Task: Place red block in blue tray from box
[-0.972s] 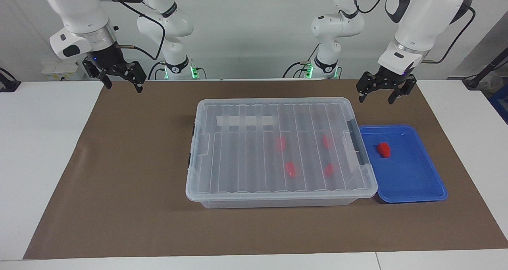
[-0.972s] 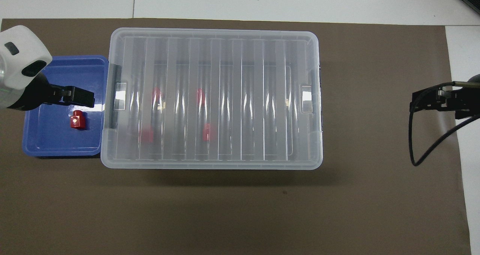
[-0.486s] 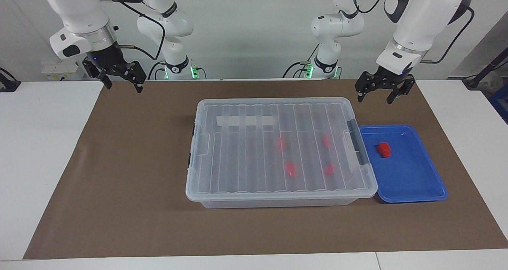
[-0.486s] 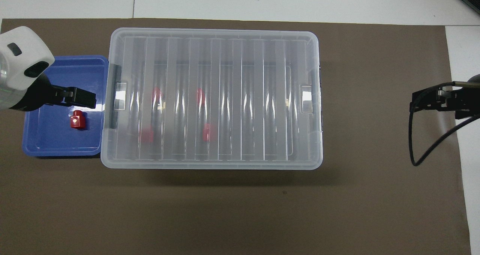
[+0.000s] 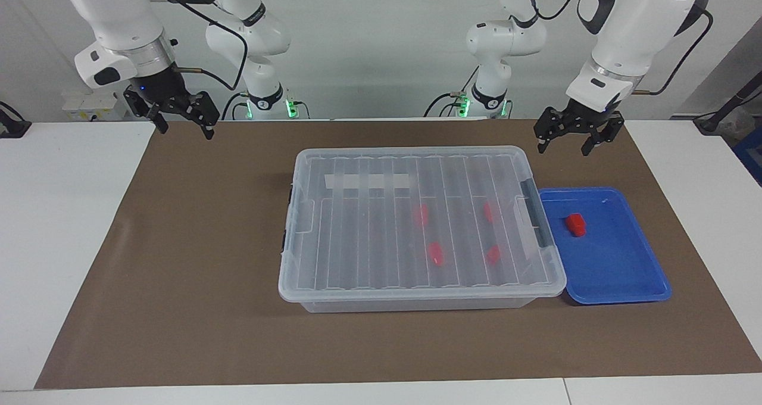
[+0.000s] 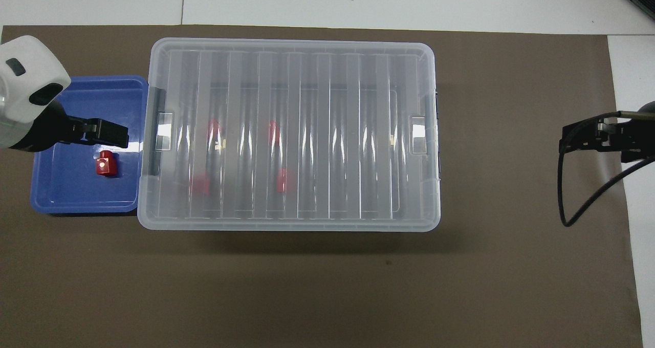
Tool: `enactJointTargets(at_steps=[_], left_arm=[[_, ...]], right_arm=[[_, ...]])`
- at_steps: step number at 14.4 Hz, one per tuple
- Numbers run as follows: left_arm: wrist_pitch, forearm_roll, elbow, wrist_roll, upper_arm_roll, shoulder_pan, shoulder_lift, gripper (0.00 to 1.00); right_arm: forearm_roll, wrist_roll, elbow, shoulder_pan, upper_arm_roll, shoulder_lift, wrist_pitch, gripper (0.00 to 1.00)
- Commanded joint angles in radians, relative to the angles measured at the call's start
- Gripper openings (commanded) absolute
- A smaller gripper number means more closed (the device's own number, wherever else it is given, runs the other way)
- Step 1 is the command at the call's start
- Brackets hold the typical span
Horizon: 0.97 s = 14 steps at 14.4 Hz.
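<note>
The clear box stands mid-mat with its ribbed lid shut; it also shows in the overhead view. Several red blocks lie inside it, blurred through the lid. One red block lies in the blue tray, which sits against the box toward the left arm's end. Both show from overhead, the block and the tray. My left gripper is open and empty, raised over the tray's edge nearest the robots; overhead it hangs over the tray. My right gripper is open and empty, and waits raised over the mat's corner.
A brown mat covers the table's middle, with white table at both ends. Dark grey latches sit on the box's short ends. The right arm's cable hangs over the mat's edge.
The left gripper stays still above the tray's edge. The blocks, tray, box and right arm have not moved.
</note>
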Motion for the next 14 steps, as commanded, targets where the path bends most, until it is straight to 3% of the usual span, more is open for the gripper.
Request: enactJointTargets(at_steps=[1,14], left_arm=[[-0.008,0.014,-0.027,-0.002,0.018,-0.01,-0.03,1.0],[-0.008,0.015,-0.021,0.003,0.014,0.002,-0.033,1.0]], right_arm=[[0.004,0.014,0.003,-0.017,0.01,0.0,-0.005,1.0],[0.004,0.012,0.001,-0.016,0.01,0.0,-0.005,1.0]])
